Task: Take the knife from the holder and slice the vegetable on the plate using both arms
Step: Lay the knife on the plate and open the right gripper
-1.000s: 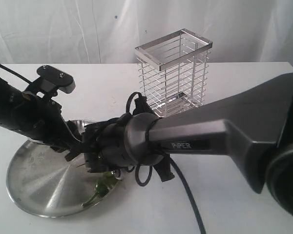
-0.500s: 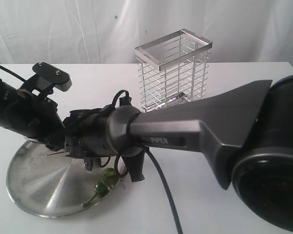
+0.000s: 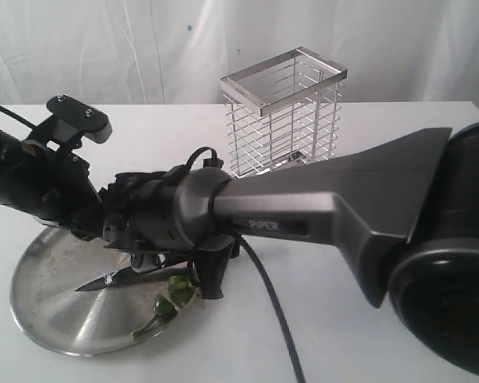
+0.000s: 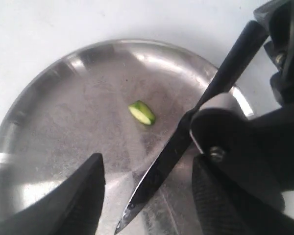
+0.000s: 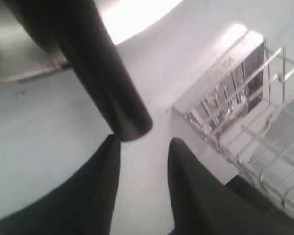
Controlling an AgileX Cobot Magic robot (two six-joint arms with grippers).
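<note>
Taking twelve o'clock as straight ahead of the right pincer (image 5: 143, 142), its two dark jaws stand apart, and bare white bench (image 5: 39, 147) shows in the gap between them. The knife (image 5: 98, 73) shows only as a straight, round black handle. It runs in from about eleven o'clock and ends bluntly just beyond the tips, nearest the jaw on the nine o'clock side, and neither jaw clamps it. At about two o'clock the holder (image 5: 235, 112) stands on the bench, apart from the knife. Its flat metal rim and chrome wire bars look tilted and blurred, and faint lettering on the rim cannot be read.
</note>
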